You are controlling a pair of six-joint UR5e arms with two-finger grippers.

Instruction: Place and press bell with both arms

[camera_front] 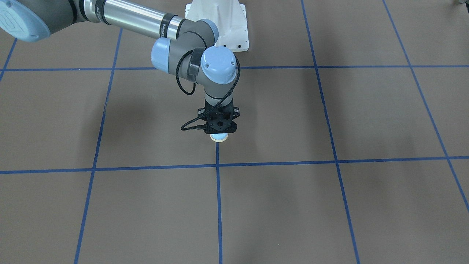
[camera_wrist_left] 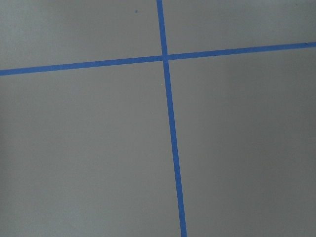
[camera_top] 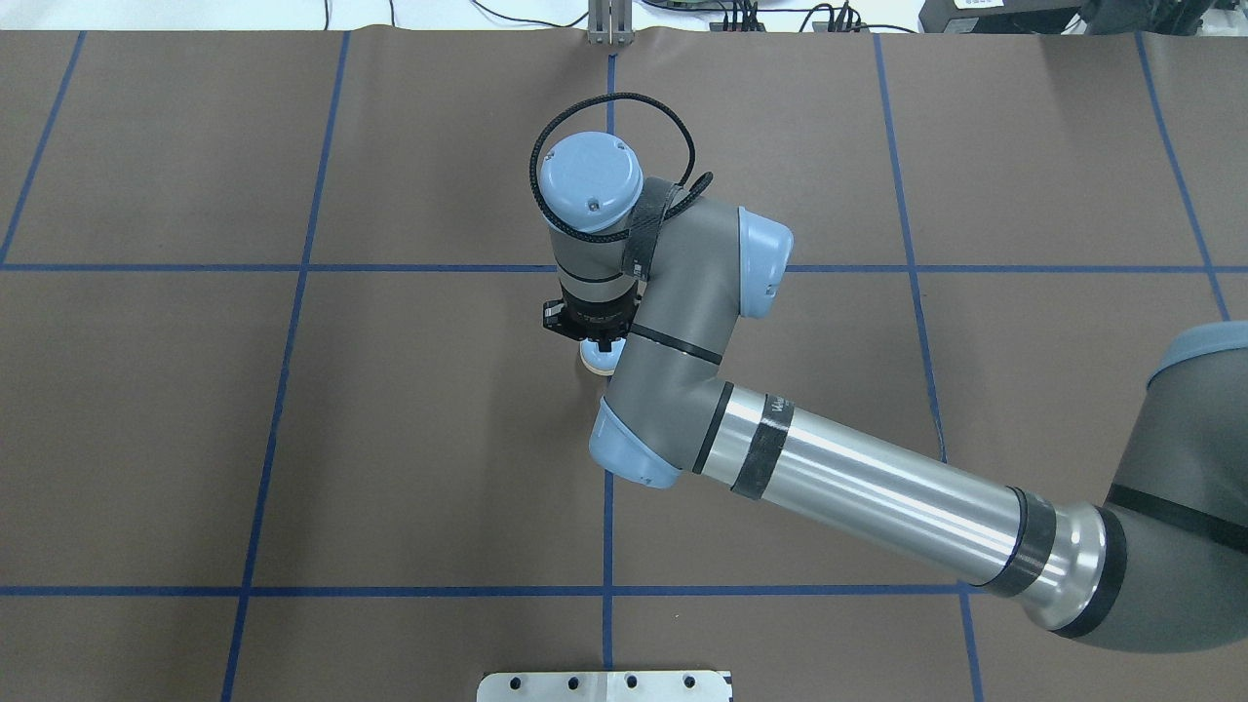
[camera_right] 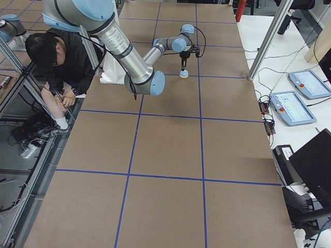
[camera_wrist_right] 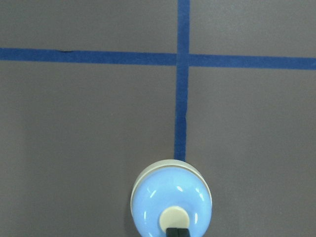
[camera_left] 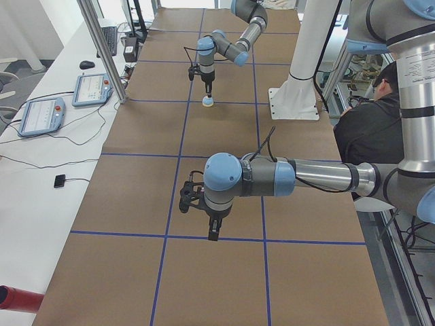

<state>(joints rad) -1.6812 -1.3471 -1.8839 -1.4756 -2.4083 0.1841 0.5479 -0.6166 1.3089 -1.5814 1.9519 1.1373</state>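
So here the bell was already down on the brown table, sitting right on a blue tape line near the middle, out in front of the white pedestal. The placing part looked done to me, and the pressing part was in hand.

The right gripper hung straight down over the bell with its fingers clenched into one narrow black tip, aimed at the cream button. It wasn't holding anything. The wrist view cut the tip off at the frame edge, so I honestly couldn't say if it was touching the button or just above it.

The left gripper was well apart from all this, hovering over bare table further along. Only the side camera caught it, so I can't tell if it was released or clenched. Its own wrist camera showed nothing but tape lines.

What I'd have worried about:
- Nothing was steadying the base. A push that landed off-centre could have tipped the bell or skated it across the table.
- The tip was narrow and the dome was glossy, so it could have slipped off the button and glanced down the side.
- If the left arm was due a press too, a shifted bell would have meant it came down on the wrong spot.
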